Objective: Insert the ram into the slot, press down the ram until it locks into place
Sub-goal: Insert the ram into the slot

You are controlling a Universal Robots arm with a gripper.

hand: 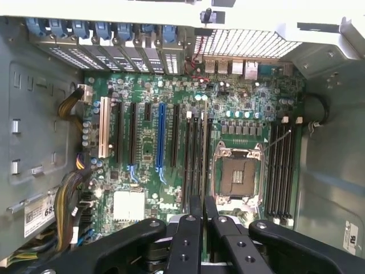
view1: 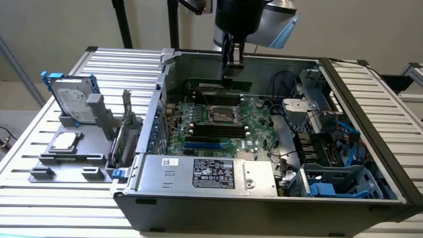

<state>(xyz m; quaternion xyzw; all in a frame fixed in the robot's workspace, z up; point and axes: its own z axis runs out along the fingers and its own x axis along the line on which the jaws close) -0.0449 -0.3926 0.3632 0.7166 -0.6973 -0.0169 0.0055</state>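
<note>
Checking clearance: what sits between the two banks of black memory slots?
The CPU socket, in its metal frame; clearest in the wrist view.

This looks like a robotics lab set up for computer assembly work. A desktop computer case (view1: 264,208) lies open on its side on a surface (view1: 53,208) of ribbed metal rails, its motherboard (view1: 254,111) bare. Beside it, a grey holder (view1: 66,161) props up a hard drive (view1: 69,99) and a processor chip (view1: 64,142). A robot arm (view1: 258,20) hangs above, before a plain wall (view1: 53,25).
</note>
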